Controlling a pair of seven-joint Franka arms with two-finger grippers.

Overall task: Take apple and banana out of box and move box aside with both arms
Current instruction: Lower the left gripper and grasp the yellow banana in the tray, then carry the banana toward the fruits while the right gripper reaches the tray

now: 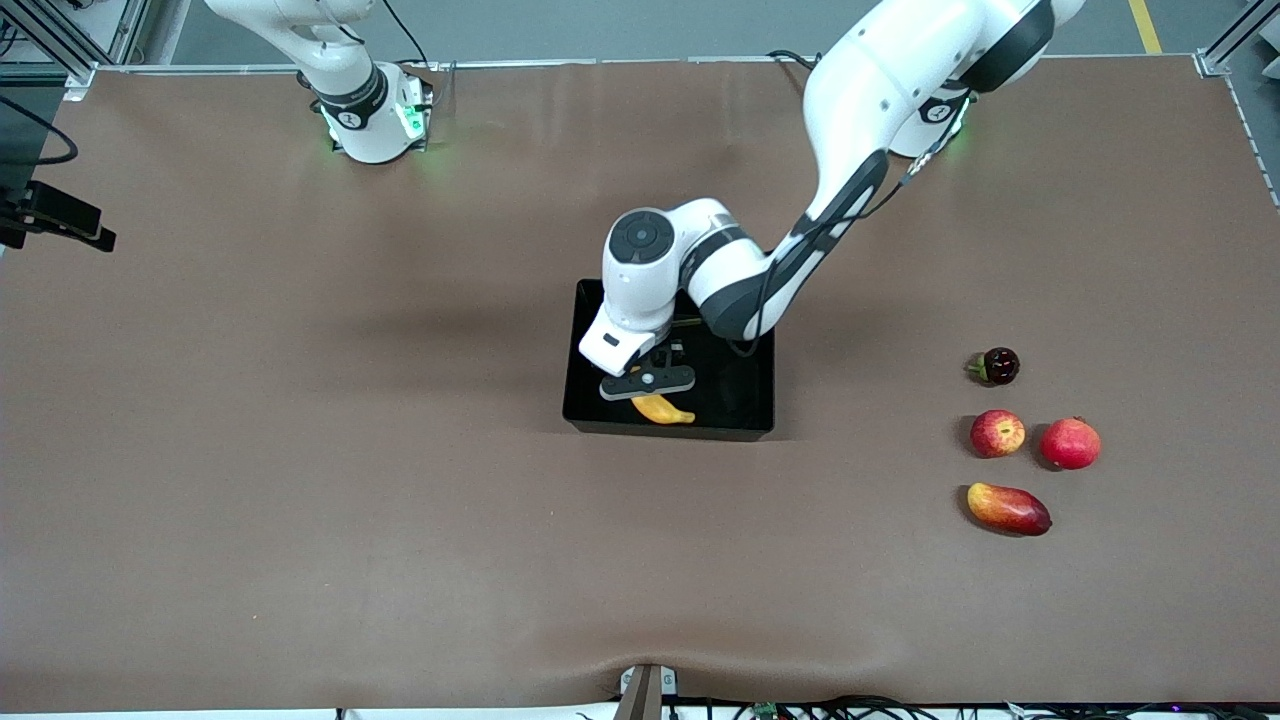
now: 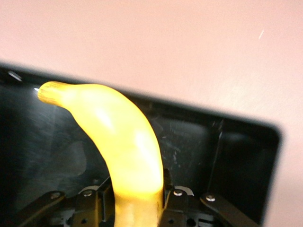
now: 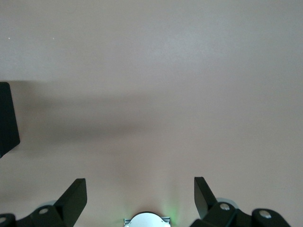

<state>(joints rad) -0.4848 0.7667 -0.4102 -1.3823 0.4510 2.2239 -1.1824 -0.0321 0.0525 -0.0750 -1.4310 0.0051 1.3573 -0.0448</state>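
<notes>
The black box (image 1: 742,392) sits at the table's middle. My left gripper (image 1: 648,385) is over it, inside its walls, shut on the yellow banana (image 1: 662,409). In the left wrist view the banana (image 2: 118,137) sticks out from between the fingers (image 2: 176,208) of the left gripper (image 2: 137,201), over the box floor (image 2: 227,156). I cannot tell if the banana touches the floor. The streaked apple (image 1: 997,433) lies on the table toward the left arm's end. My right gripper (image 3: 140,189) is open and empty above bare table, at the left edge of the front view.
Beside the apple lie a red pomegranate (image 1: 1070,443), a red-orange mango (image 1: 1008,508) nearer the camera, and a small dark fruit (image 1: 997,366) farther from it. The right arm's base (image 1: 372,125) stands at the table's back edge. A black corner (image 3: 7,118) shows in the right wrist view.
</notes>
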